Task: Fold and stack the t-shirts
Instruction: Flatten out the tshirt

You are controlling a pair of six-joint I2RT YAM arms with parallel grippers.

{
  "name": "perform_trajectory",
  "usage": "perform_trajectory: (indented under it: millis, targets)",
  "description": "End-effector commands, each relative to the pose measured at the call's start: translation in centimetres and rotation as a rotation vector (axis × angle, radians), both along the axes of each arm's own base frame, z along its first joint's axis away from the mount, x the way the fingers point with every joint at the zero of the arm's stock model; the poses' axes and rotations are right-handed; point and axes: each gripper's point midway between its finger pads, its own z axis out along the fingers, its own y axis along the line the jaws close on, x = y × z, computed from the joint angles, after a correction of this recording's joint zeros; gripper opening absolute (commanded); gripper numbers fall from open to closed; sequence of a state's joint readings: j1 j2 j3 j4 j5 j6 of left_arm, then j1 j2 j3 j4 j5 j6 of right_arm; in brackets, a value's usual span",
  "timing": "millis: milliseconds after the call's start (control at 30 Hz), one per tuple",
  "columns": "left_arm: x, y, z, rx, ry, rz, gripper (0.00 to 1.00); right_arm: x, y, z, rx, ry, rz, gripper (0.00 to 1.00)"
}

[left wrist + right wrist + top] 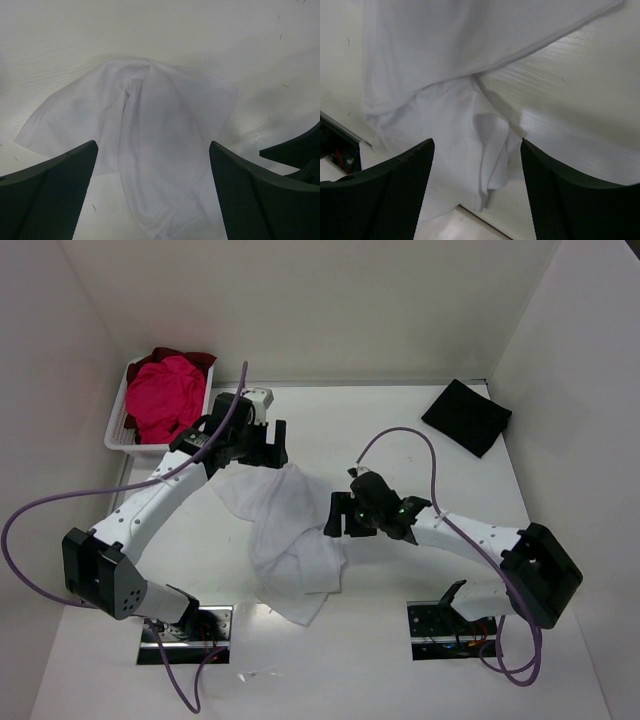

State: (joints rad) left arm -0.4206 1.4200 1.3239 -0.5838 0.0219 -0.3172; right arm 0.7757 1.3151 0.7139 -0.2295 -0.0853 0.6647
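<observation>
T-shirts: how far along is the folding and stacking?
Done: the black shirt looks folded, at the far right of the table. In hand: the white shirt lies crumpled in the middle, with the left gripper and right gripper open over it, neither gripping. To do: the pink shirt and dark red shirt sit unfolded in the basket; nothing is stacked.

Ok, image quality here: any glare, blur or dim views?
Top external: even light, sharp, though the white t-shirt barely stands out from the white table. Left wrist: dim and greyish, no glare, shirt folds soft. Right wrist: shirt close and shadowed, tabletop beside it brighter.
</observation>
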Motion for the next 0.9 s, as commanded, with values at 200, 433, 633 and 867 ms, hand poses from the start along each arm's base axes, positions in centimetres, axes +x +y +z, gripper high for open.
perform_trajectory:
  millis: [200,433,633,867]
  targets:
    - [0.9,-0.3,1.5,-0.031,-0.055,-0.030,1.00,3.4,2.8,0.1,0.023,-0.056,-0.016,0.69]
    - [1.1,-0.5,0.6,-0.022,-0.039,-0.044,1.00,3.8,3.2,-0.5,0.024,-0.048,-0.022,0.60]
    - [1.1,-0.3,0.0,-0.010,-0.024,-0.037,1.00,3.9,3.4,-1.7,0.013,-0.028,-0.029,0.55]
    - [1.2,-0.5,0.1,-0.015,-0.022,-0.044,1.00,4.4,3.3,-1.9,0.004,-0.036,-0.052,0.32]
